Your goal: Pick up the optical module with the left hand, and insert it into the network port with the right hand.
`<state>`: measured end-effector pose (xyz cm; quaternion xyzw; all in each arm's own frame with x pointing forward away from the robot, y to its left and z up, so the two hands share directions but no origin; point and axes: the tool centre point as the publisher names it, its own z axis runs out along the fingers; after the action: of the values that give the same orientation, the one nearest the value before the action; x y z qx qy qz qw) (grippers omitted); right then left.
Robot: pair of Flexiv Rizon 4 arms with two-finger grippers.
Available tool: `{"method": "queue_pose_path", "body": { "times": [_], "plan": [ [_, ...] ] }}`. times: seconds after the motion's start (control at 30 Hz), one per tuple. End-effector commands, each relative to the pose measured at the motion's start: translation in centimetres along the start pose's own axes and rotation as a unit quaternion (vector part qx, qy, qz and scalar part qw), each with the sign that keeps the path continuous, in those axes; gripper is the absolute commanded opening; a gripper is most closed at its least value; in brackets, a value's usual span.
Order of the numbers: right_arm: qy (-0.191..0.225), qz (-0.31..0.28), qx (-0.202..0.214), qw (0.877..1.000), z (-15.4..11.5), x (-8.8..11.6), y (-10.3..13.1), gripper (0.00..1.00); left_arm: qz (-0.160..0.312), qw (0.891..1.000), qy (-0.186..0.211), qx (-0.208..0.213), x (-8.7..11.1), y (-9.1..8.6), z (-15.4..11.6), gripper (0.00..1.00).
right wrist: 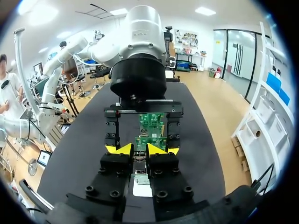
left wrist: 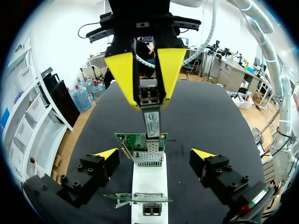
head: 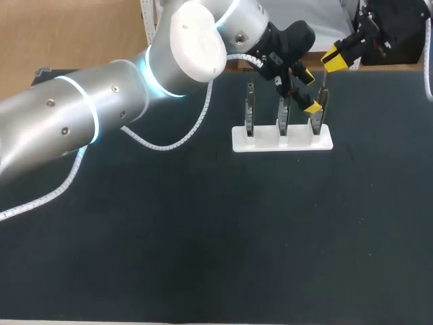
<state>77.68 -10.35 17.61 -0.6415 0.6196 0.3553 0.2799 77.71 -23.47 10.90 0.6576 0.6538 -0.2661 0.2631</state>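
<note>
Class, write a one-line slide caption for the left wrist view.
Right gripper holding the optical module at the green circuit board on the white rack, with the open left gripper straddling the board.

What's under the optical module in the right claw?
A green circuit board with a perforated metal port cage, in the white plastic stand. The silver optical module covers its opening.

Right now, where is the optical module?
In the left wrist view, the optical module is pinched in the right claw, its lower end at the network port on the green circuit board, inside the open left claw.
</note>
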Motion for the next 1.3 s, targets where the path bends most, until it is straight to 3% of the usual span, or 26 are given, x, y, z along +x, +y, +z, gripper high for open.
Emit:
{"method": "queue_pose_path", "body": {
  "times": [0.03,0.7,1.3],
  "plan": [
    [-0.005,0.0,-0.002,1.0,0.05,0.28,-0.31,0.0,0.001,1.0,0.001,0.002,-0.06,0.21,0.02,1.0],
    [-0.007,-0.007,0.0,1.0,-0.24,-0.42,-0.48,0.0,0.001,1.0,0.001,0.002,-0.06,0.21,0.02,1.0],
    [-0.006,0.001,-0.008,1.0,0.19,0.33,-0.67,0.0,0.001,1.0,0.001,0.002,-0.06,0.21,0.02,1.0]
  ]
}}
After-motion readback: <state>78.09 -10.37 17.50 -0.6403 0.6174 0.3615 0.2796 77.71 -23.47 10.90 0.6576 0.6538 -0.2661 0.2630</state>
